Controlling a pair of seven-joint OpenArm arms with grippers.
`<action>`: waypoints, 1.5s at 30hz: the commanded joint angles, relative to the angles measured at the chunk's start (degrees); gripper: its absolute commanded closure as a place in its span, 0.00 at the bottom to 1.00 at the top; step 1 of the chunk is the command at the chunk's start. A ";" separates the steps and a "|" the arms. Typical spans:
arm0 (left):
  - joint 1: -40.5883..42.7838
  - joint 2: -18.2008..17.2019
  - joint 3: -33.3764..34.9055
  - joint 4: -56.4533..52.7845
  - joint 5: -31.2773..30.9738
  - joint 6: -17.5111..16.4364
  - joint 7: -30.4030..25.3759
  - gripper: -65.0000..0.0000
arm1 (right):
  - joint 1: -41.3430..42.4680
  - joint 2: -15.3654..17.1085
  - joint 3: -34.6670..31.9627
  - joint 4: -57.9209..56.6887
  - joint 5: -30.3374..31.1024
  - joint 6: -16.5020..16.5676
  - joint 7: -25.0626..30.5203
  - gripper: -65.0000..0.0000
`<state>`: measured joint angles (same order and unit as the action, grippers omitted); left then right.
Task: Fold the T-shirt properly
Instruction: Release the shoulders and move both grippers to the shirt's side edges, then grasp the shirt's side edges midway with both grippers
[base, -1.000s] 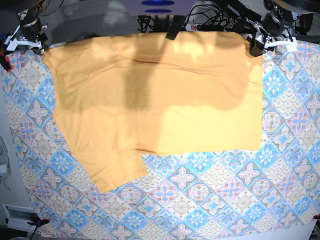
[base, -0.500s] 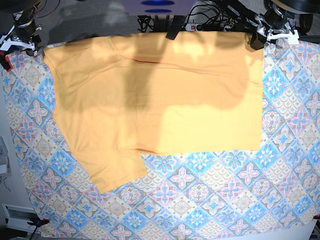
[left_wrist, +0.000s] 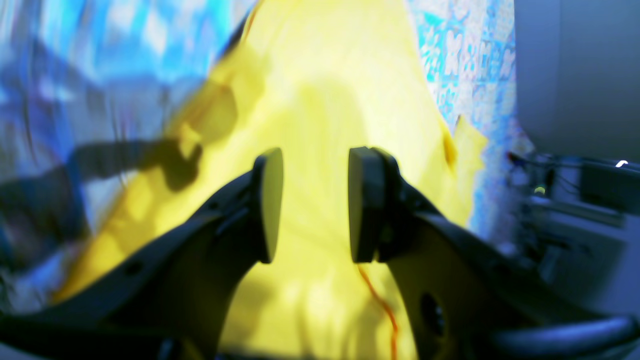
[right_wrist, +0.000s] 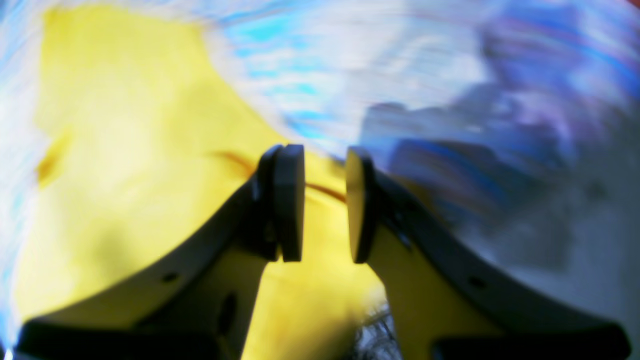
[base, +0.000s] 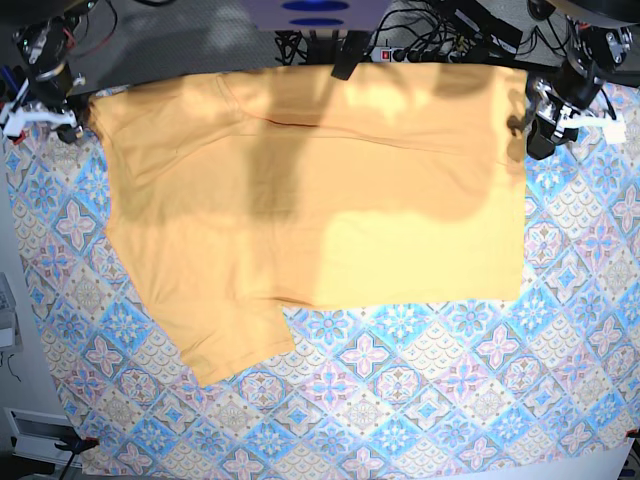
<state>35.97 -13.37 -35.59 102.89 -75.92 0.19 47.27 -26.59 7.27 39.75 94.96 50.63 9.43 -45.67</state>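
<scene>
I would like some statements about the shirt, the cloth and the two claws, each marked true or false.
1. The T-shirt lies on a diamond-patterned cloth. True.
2. The left claw is clamped on the shirt. False: its jaws stand apart with nothing between them.
3. One sleeve sticks out toward the near edge of the cloth in the base view. True.
4. The right claw holds a fold of fabric. False: there is an empty gap between its jaws.
5. The shirt is blue. False: it is pale yellow-orange.
</scene>
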 joint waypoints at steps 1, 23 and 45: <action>-1.02 -0.48 -0.49 0.80 1.06 -0.32 -0.19 0.67 | 0.00 1.13 -0.58 1.79 0.40 0.20 1.32 0.78; -37.33 -3.56 7.59 -21.18 29.99 -0.32 -0.19 0.67 | 17.75 4.56 -23.00 -1.73 -15.16 0.20 1.14 0.78; -54.38 -2.33 10.41 -47.90 45.19 -0.41 -9.33 0.67 | 20.39 3.33 -23.09 -5.42 -15.25 0.20 1.05 0.78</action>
<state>-16.99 -14.59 -25.12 54.06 -30.41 0.19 38.89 -6.96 9.87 16.43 88.49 34.68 9.19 -45.67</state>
